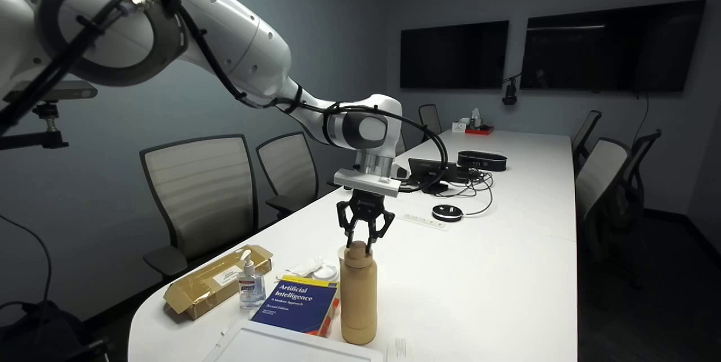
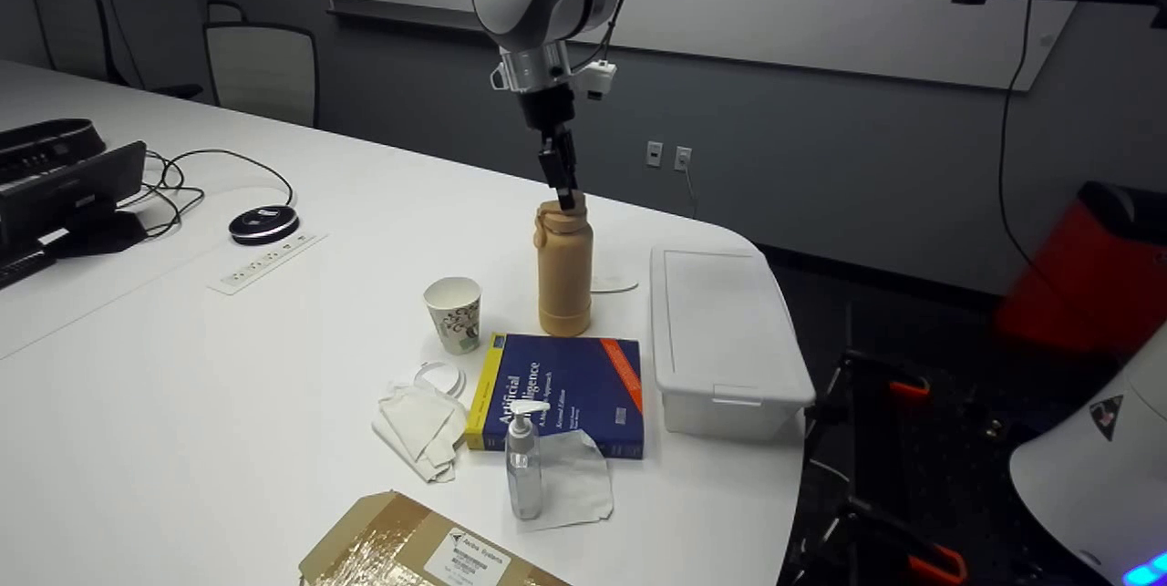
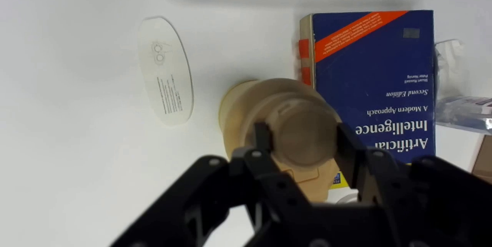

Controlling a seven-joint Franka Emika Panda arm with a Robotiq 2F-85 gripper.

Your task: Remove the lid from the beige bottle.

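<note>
Wrist view: right of centre, the gripper (image 3: 302, 135) straddles the narrow top of the lid (image 3: 308, 137), fingers (image 3: 262, 135) partway apart; I cannot tell whether they grip. In an exterior view, the beige bottle (image 1: 359, 300) stands upright, lid on, at lower centre.

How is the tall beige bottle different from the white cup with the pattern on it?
The beige bottle is much taller; the white cup is short. The bottle is plain beige, while the cup has a dark swirly pattern. The bottle's top is covered by its lid, but the cup's top is open. The fingers are on either side of the bottle's lid, away from the cup. Both stand upright on the table.
</note>
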